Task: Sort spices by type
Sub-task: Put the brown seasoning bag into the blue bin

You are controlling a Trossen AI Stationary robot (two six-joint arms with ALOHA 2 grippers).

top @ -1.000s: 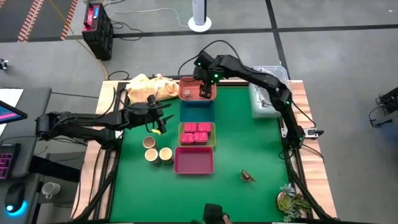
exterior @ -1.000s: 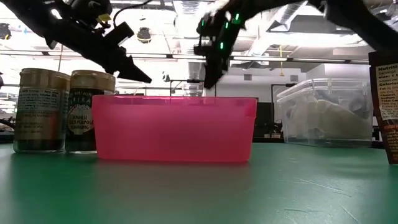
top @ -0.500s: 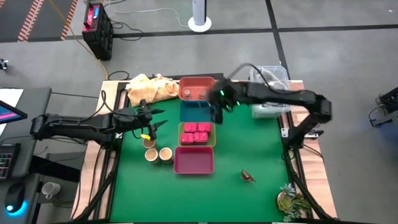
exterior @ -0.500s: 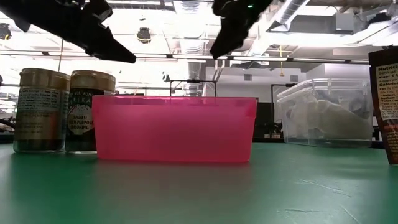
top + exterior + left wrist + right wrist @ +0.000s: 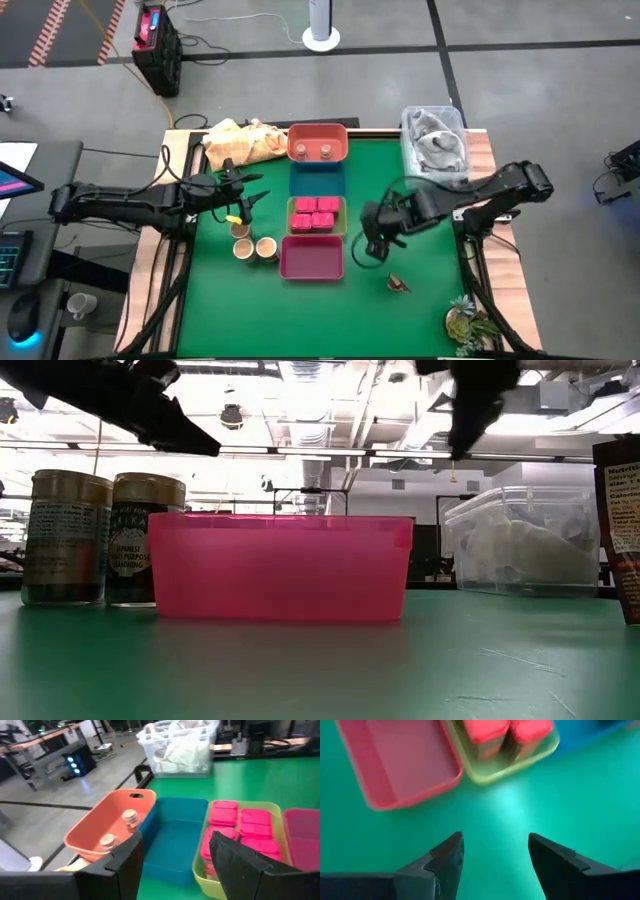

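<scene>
Several spice jars with magenta-pink lids (image 5: 317,214) fill the yellow-green tray (image 5: 343,231). Two small spice jars stand in the orange tray (image 5: 317,132). Three tan tubs (image 5: 252,244) stand upright on the green mat, left of the pink tray (image 5: 312,258). The dark brown piece (image 5: 399,284) lies on the mat near the right front. My left gripper (image 5: 254,196) hovers open above the tubs, facing the trays (image 5: 175,840). My right gripper (image 5: 370,246) hangs open over bare mat, right of the pink tray (image 5: 495,837).
The blue tray (image 5: 317,180) sits between the orange and yellow-green ones. A clear lidless bin (image 5: 435,142) stands at the far right, a yellow cloth (image 5: 238,140) at the far left, a leafy sprig (image 5: 467,322) at the near right corner. Bare mat lies right of the trays.
My right gripper has left the orange tray and swung toward the near edge and right, ending beside the pink tray. A second spice jar now shows in the orange tray where that gripper had been. My left gripper has risen slightly.
</scene>
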